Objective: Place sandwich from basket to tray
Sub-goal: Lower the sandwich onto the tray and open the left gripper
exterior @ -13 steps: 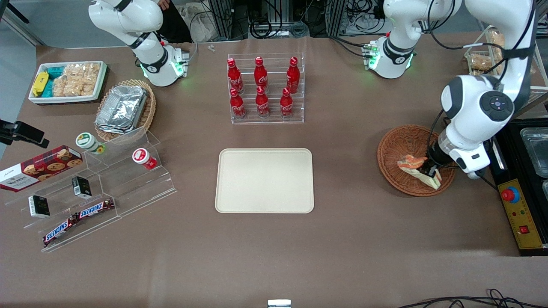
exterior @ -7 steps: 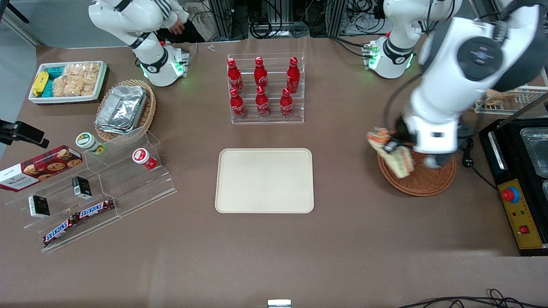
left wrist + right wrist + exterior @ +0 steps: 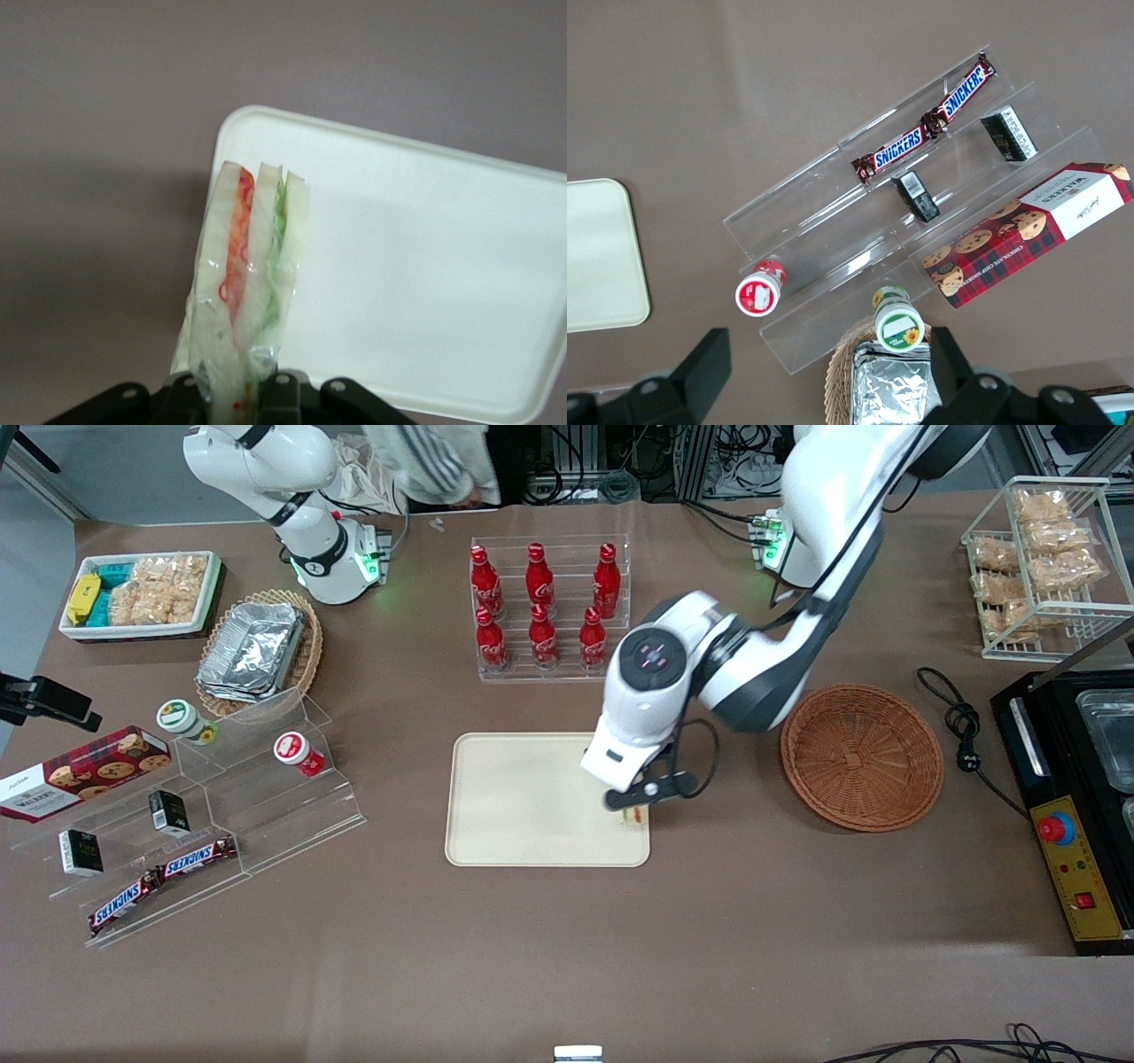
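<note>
My left gripper [image 3: 631, 808] hangs over the corner of the cream-beige tray [image 3: 514, 806] that lies nearest the dark-brown wicker basket [image 3: 861, 755]. It is shut on the sandwich [image 3: 246, 266], a plastic-wrapped wedge of white bread with orange, red and green layers. In the wrist view the sandwich sticks out from the gripper [image 3: 239, 394] above the tray's [image 3: 425, 266] corner. In the front view only a sliver of the sandwich [image 3: 633, 817] shows under the wrist. The basket is empty.
A clear rack of red cola bottles [image 3: 542, 607] stands farther from the front camera than the tray. A white wire rack of bagged snacks [image 3: 1036, 558] and a black unit with a red button [image 3: 1067, 850] are at the working arm's end. A clear stepped stand [image 3: 213, 815] is at the parked arm's end.
The left arm has lifted the sandwich out of the basket and carried it sideways to above the tray's corner. The basket now lies empty.
</note>
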Controlling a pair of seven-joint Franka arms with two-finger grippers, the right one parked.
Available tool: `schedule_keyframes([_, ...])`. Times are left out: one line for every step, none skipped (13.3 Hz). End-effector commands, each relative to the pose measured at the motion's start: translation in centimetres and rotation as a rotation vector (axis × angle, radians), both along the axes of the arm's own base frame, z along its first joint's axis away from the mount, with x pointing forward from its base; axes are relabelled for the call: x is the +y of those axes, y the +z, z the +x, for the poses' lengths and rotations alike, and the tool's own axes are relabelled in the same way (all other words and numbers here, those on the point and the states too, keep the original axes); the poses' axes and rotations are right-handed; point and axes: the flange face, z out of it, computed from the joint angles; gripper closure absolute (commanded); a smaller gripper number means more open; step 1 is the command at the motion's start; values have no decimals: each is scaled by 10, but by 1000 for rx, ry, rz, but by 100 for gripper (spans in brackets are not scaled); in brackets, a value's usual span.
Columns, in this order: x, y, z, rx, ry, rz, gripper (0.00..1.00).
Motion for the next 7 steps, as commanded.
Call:
schedule_keyframes([-5,-41,14,18,-26,5,100])
schedule_keyframes([-10,-47,10,23,-33,7,100])
schedule_keyframes([-9,-54,9,33,-32,9,100])
schedule_keyframes([-11,-62,9,34,-34,4,100])
schedule_keyframes([-14,-66,11,21,-26,-18,100])
schedule_keyframes([-15,-69,12,10,-14,-29,89])
schedule_keyframes([-15,-69,13,8,-12,-31,26])
